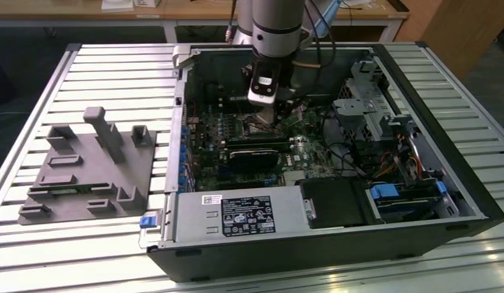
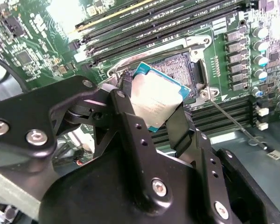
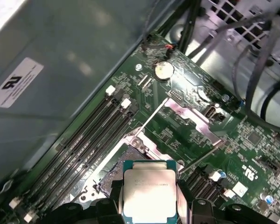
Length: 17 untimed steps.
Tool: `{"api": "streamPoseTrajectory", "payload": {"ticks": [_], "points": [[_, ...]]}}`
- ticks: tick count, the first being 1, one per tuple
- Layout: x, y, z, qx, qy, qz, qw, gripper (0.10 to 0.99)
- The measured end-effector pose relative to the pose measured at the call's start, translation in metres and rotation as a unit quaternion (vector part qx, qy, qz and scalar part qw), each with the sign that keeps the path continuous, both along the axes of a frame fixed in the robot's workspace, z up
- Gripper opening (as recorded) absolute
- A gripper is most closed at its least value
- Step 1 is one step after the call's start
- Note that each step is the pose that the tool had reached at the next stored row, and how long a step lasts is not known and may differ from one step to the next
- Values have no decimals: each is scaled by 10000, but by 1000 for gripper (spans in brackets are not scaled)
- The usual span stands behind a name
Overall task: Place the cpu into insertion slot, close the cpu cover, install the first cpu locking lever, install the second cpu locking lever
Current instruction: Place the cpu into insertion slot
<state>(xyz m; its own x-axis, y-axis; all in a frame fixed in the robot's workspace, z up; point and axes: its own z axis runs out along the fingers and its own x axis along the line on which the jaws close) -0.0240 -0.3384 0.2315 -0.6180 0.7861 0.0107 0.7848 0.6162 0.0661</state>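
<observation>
— Where is the cpu (image 2: 156, 98)?
— Pinched at two opposite edges between the black fingers (image 2: 177, 128) of the hand (image 1: 266, 121), which is closed to the chip's width. Its metal top is showing. It hangs tilted just over the insertion slot (image 2: 182, 65), not seated.
— And the slot?
— Uncovered and dark, set in the green board (image 3: 177, 135) beside the long memory slots (image 3: 88, 140). A thin lever (image 2: 231, 120) stands off next to it.
— What holds the board?
— The open computer case (image 1: 317, 256), lying on the worktop (image 1: 113, 73) toward its edge at the exterior view's right. A black card (image 1: 254, 160) and cabling are inside too. A grey fixture (image 1: 89, 168) sits toward the opposite edge.
</observation>
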Motion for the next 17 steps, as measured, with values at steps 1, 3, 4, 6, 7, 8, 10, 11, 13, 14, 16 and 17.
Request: {"api": "streamPoseTrajectory", "payload": {"ticks": [1,3,4,6,7,8,10,11,13,14,16,17], "points": [[0,0,0,0,0,-58,10000,541],[0,0,-1,-1,0,-185,9998,541],[0,0,-1,-2,0,-248,9997,541],[0,0,-1,-3,0,-376,9993,541],[0,0,-2,-3,0,-438,9990,541],[0,0,-2,-3,0,-502,9987,541],[0,0,-2,-4,0,-626,9980,541],[0,0,-3,-5,0,-685,9977,541],[0,0,-3,-6,0,-803,9968,541],[0,0,-4,-6,0,-861,9963,541],[0,0,-4,-7,0,-980,9952,541],[0,0,-5,-8,0,-1035,9946,541]]}}
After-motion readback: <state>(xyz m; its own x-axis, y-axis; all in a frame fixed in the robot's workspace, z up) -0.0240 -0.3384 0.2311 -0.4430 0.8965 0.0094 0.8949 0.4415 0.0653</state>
